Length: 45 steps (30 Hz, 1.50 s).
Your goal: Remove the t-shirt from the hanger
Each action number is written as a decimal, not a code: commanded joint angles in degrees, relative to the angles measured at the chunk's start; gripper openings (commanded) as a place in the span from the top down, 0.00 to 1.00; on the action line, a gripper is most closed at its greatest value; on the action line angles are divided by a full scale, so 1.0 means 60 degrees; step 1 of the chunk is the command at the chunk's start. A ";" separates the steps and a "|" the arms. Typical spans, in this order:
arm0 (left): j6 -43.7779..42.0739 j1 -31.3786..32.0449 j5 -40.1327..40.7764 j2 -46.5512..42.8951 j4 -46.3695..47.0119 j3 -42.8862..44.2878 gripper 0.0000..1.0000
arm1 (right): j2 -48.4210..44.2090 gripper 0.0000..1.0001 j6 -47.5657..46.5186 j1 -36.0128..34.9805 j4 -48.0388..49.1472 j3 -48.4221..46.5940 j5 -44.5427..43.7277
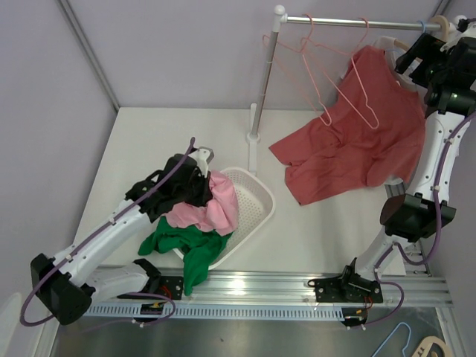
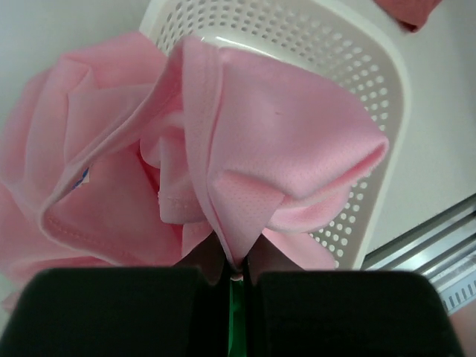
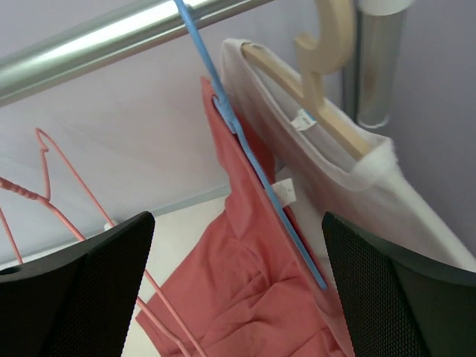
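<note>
A red t-shirt (image 1: 357, 141) hangs on a blue hanger (image 3: 253, 163) from the rail (image 1: 349, 22), and its lower part lies spread on the table. My right gripper (image 3: 238, 245) is open at the top right of the rack (image 1: 413, 59), its fingers either side of the red t-shirt (image 3: 245, 297) and the hanger arm, touching neither. My left gripper (image 2: 236, 271) is shut on a fold of a pink t-shirt (image 2: 260, 149), which it holds over the white basket (image 1: 256, 201).
A white garment (image 3: 372, 186) on a wooden hanger (image 3: 327, 44) hangs right behind the red one. Empty pink wire hangers (image 1: 320, 67) hang further left on the rail. A green garment (image 1: 186, 242) spills over the basket's near edge. The rack's post (image 1: 256, 111) stands mid-table.
</note>
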<state>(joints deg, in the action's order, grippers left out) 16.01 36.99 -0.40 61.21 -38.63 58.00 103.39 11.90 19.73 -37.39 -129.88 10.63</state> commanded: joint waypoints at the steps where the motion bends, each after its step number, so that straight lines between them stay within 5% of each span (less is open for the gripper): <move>1: 0.0890 -0.0276 0.0142 0.0343 0.0901 -0.0582 0.99 | 0.0418 0.02 0.0067 0.0008 0.1086 -0.0354 0.1300; 6: 0.2019 -0.0467 -0.1131 0.1689 0.2042 -0.1827 0.99 | 0.1266 0.05 0.0200 0.0008 0.1572 -0.0866 0.2036; 15: 0.2136 -0.0980 -0.1573 0.3289 0.3420 -0.1903 0.99 | 0.1972 0.08 0.0199 -0.0079 0.2246 -0.1453 0.2066; 19: 0.2034 -0.1053 -0.1587 0.3815 0.3597 -0.1917 0.99 | 0.2016 0.19 0.0156 -0.0167 0.2364 -0.1541 0.1773; 20: 0.2005 -0.1126 -0.1631 0.3875 0.3611 -0.1932 0.92 | 0.2059 0.23 0.0039 -0.0226 0.2349 -0.1585 0.1700; 21: 0.2033 -0.1155 -0.1704 0.3890 0.3626 -0.1932 0.41 | 0.2074 0.30 -0.0006 -0.0270 0.2291 -0.1715 0.1583; 22: 0.2034 -0.1156 -0.1705 0.3890 0.3655 -0.1932 0.14 | 0.2118 0.32 -0.0049 -0.0270 0.2247 -0.1789 0.1524; 23: 0.2063 -0.1170 -0.1720 0.3644 0.3757 -0.2048 0.01 | 0.2176 0.33 -0.0093 -0.0299 0.2218 -0.1863 0.1451; 27: 0.2312 -0.1170 -0.1135 0.2136 0.4008 -0.2503 0.00 | 0.2381 0.56 0.0081 -0.0314 0.2247 -0.2140 0.1421; 35: 0.2166 -0.1170 0.0316 -0.0752 0.2837 -0.1992 0.00 | 0.2719 0.59 0.0053 -0.0387 0.1939 -0.2449 0.1494; 40: 0.2005 -0.1170 0.0243 -0.1644 0.2630 -0.1610 0.00 | 0.2748 0.98 -0.0079 -0.0402 0.1690 -0.2449 0.1509; 45: 0.1858 -0.1170 0.0462 -0.2422 0.2806 -0.1537 0.00 | 0.2529 1.00 0.0008 -0.0504 0.1996 -0.2595 0.1567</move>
<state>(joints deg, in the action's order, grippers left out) 28.38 30.57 0.47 49.34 -21.96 46.33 119.68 11.75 17.26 -26.65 -142.52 19.75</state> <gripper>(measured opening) 0.994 0.035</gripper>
